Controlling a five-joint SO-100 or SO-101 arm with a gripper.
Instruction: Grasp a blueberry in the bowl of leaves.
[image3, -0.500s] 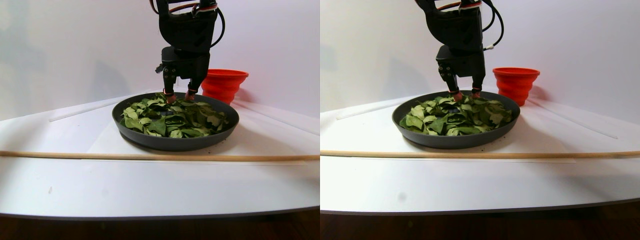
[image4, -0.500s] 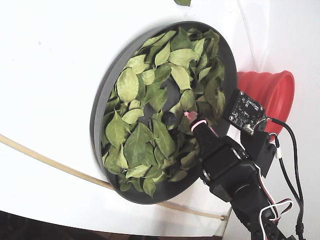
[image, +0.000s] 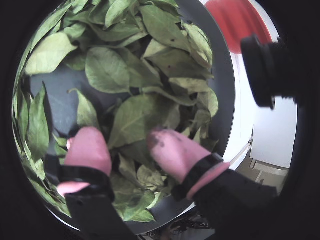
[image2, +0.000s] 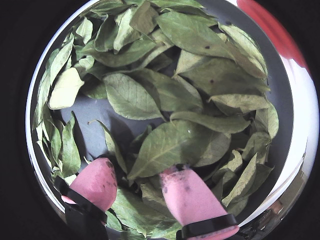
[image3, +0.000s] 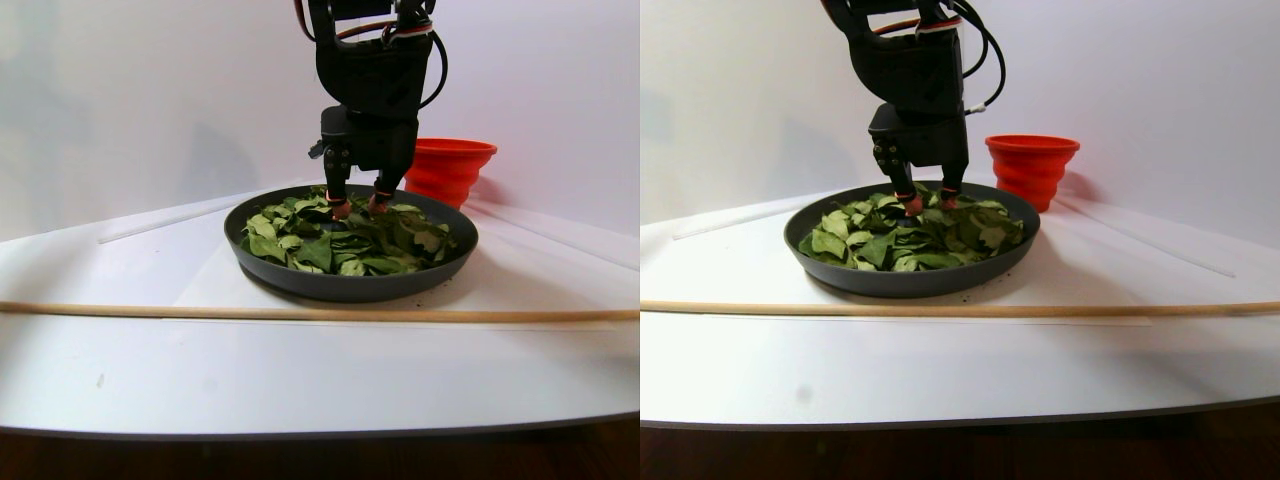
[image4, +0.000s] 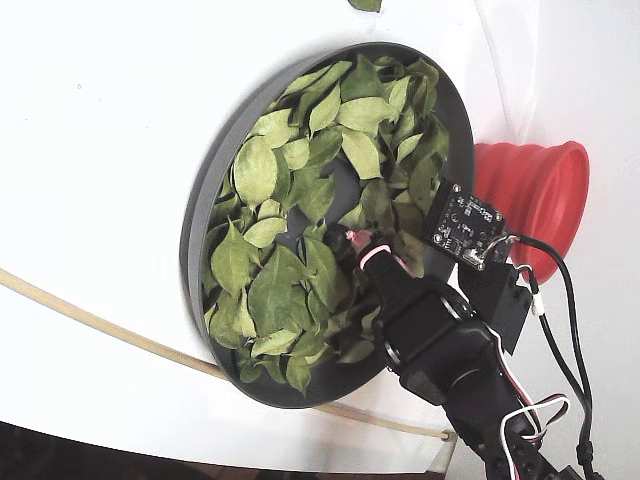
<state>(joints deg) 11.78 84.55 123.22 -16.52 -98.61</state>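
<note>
The bowl of leaves is a wide dark grey dish (image: 226, 85) full of loose green leaves; it shows in both wrist views (image2: 281, 100), in the stereo pair view (image3: 350, 287) and in the fixed view (image4: 200, 225). My gripper (image: 127, 145) has pink fingertips (image: 89, 150) and is open. Its tips are down among the leaves near the bowl's middle, also seen in the other wrist view (image2: 137, 177), the stereo pair view (image3: 355, 207) and the fixed view (image4: 358, 245). A large leaf (image2: 170, 145) lies between the tips. No blueberry shows; it is hidden or out of view.
A red ribbed cup (image3: 450, 165) stands just behind the bowl, also in the fixed view (image4: 535, 195). A thin wooden stick (image3: 300, 313) lies across the white table in front of the bowl. A bare patch of bowl floor (image2: 90, 125) shows among the leaves.
</note>
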